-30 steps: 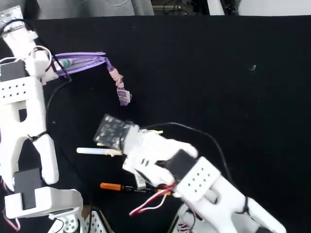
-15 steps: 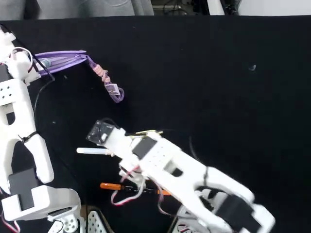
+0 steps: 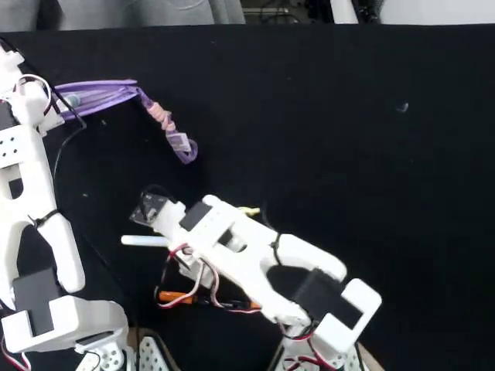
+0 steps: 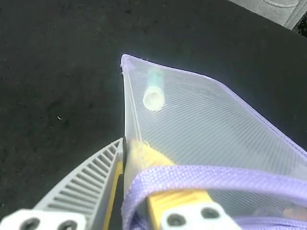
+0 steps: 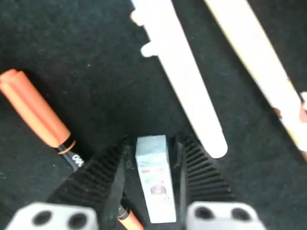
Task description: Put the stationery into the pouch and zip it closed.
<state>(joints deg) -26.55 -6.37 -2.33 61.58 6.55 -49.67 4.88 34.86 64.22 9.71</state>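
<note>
The left gripper (image 4: 125,148) is clamped on one edge of the pouch (image 4: 201,124), a clear mesh bag with purple trim. In the high view the pouch lies at the far left of the black table (image 3: 348,139), its long axis running left to right. Its pink pull cord (image 3: 165,122) trails from the right end toward the near side. The left wrist view shows a round white tip (image 4: 153,99) through the mesh.

The right gripper (image 5: 153,140) hangs low with its fingers narrowly apart, one on either side of a small white eraser (image 5: 153,184). The eraser's long axis runs in line with the fingers. Beside it lie a white pen (image 5: 180,91), an orange pen (image 5: 36,112) and a cream pen (image 5: 256,52). In the high view the right arm covers the eraser, and the white and orange pens lie left to right.
</note>
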